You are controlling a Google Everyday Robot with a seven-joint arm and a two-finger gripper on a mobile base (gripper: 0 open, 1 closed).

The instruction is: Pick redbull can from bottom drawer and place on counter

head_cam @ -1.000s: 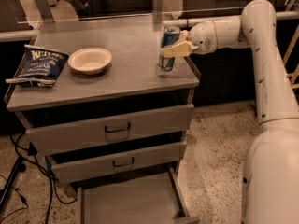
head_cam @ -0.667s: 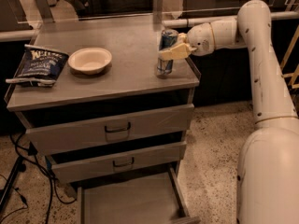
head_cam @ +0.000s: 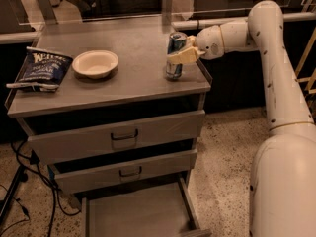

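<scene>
The redbull can [head_cam: 175, 46], blue and silver with a shiny top, stands upright on the counter [head_cam: 133, 43] near its right edge. My gripper [head_cam: 178, 57] reaches in from the right at the end of the white arm [head_cam: 269, 58]. It is shut on the can, with one pale finger [head_cam: 180, 57] lying across the can's front. The can's base looks to be down on the counter top. The bottom drawer [head_cam: 136, 214] is pulled open below, and its flat floor is bare.
A cream bowl [head_cam: 95, 63] and a dark blue chip bag [head_cam: 42, 68] lie on the left part of the counter. The two upper drawers [head_cam: 123, 135] are closed. Cables [head_cam: 19, 181] run on the floor at the left. The arm's white base [head_cam: 284, 186] stands at the right.
The gripper and the can have shifted slightly left and down onto the counter top. The grip on the can is unchanged.
</scene>
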